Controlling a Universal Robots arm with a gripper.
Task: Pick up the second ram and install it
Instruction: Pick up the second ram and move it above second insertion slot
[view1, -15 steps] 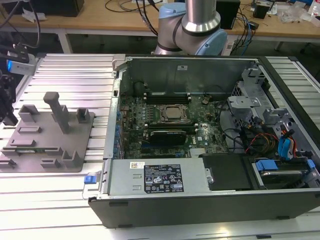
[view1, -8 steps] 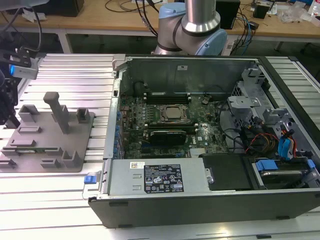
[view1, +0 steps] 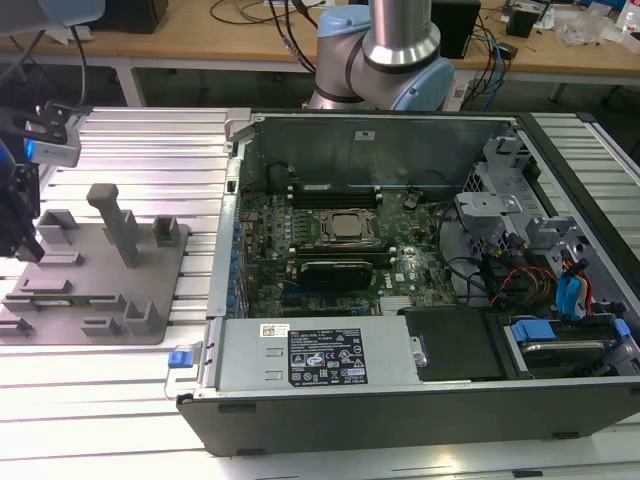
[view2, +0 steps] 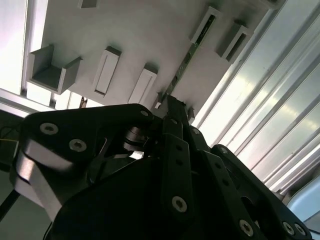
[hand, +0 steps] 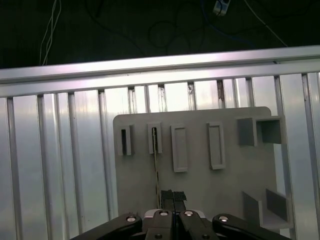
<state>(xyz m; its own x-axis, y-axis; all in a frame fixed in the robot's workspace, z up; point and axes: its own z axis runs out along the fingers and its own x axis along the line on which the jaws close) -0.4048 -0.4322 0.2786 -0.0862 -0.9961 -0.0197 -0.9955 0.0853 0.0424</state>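
The second ram (hand: 156, 165) is a thin green stick standing on edge in a slot of the grey fixture plate (hand: 200, 185); it also shows in the second wrist view (view2: 188, 56). My gripper (hand: 173, 194) hovers over one end of the stick, with its black fingertips pressed together and nothing between them. The stick runs just beside the fingertips (view2: 176, 107). In the exterior view the gripper (view1: 15, 215) hangs over the fixture plate (view1: 100, 300) at the view's far left.
An open computer case (view1: 400, 400) lies at the exterior view's centre and right, with the motherboard, the CPU (view1: 345, 226) and dark memory slots (view1: 335, 190). Grey posts (view1: 115, 222) rise from the fixture plate. The arm's base (view1: 385, 60) stands behind the case on ribbed aluminium.
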